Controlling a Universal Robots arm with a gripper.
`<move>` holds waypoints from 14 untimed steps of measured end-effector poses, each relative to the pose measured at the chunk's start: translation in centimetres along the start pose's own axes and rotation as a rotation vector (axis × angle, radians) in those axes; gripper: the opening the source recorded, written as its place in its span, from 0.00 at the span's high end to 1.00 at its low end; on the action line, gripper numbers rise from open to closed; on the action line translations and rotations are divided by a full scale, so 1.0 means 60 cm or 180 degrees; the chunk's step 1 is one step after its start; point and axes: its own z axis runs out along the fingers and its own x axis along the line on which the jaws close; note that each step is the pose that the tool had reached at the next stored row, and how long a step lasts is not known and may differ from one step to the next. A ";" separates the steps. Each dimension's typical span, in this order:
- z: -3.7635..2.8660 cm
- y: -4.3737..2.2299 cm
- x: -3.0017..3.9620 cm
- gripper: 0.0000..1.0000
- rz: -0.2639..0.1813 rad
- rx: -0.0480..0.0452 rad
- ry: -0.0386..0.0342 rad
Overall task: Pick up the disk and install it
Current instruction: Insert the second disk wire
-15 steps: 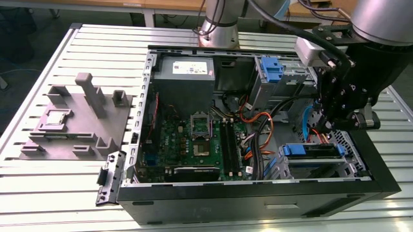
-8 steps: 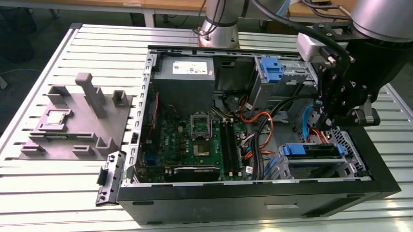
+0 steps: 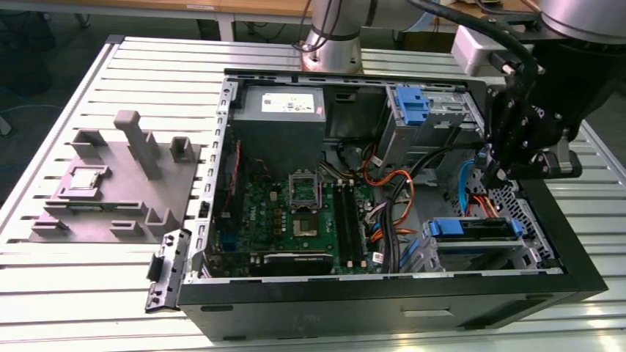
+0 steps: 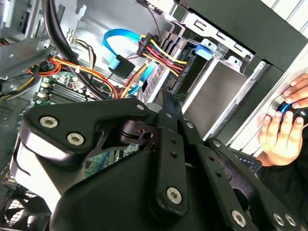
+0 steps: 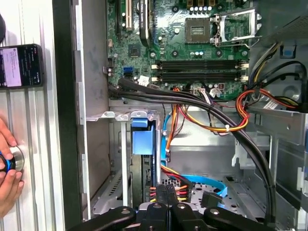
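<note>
Outside open case (image 3: 577, 242): one hand (image 3: 499, 172); inside: two blue carriers (image 3: 413, 103) (image 3: 473, 229).

My black gripper linkage (image 4: 163, 144) fills the foreground, its fingers drawn together into a narrow point. Past it lies the open computer case (image 4: 250, 33), where a bundle of red, yellow and black power wires (image 4: 161, 53) runs to a connector beside a blue flat data cable (image 4: 115, 41). A green motherboard (image 4: 62, 86) sits beneath. Outside the case, a person's hand (image 4: 284, 127) rests on a round knob.
</note>
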 end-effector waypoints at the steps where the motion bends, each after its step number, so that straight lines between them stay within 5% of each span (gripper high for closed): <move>1: 0.000 0.000 -0.002 0.89 0.0006 -0.0009 0.0001; 7: -0.001 -0.004 -0.014 0.89 0.0025 -0.0093 0.0000; 14: 0.000 -0.008 -0.016 0.89 0.0028 -0.0104 -0.0009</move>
